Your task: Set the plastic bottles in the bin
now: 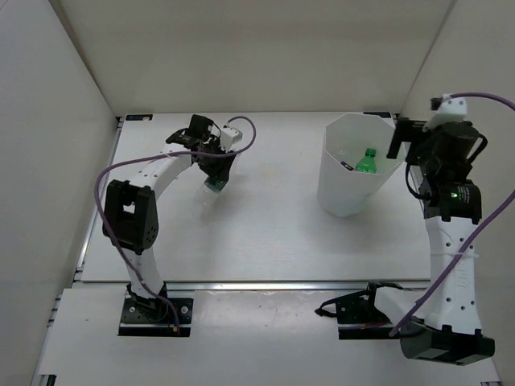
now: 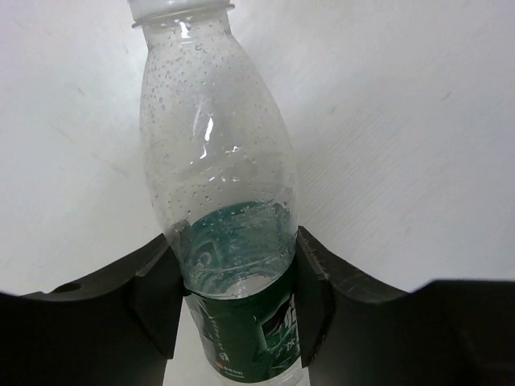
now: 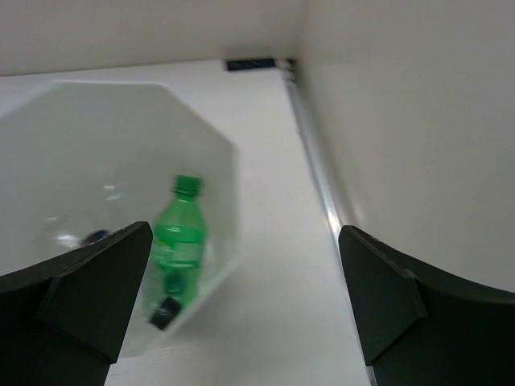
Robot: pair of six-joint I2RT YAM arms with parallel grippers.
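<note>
My left gripper (image 1: 216,178) is shut on a clear bottle with a green label (image 2: 225,201), its white cap pointing away; it also shows in the top view (image 1: 215,185), on the left half of the table. The white faceted bin (image 1: 354,165) stands at the far right. The all-green bottle (image 1: 367,161) lies inside it, next to something dark; it shows in the right wrist view too (image 3: 179,241). My right gripper (image 3: 245,297) is open and empty, held above the bin's (image 3: 221,161) right rim. The other bottles are hidden or out of view.
White enclosure walls stand close on the left, back and right. The right wall (image 3: 418,121) runs right beside my right gripper. A metal rail (image 1: 265,283) crosses the near edge of the table.
</note>
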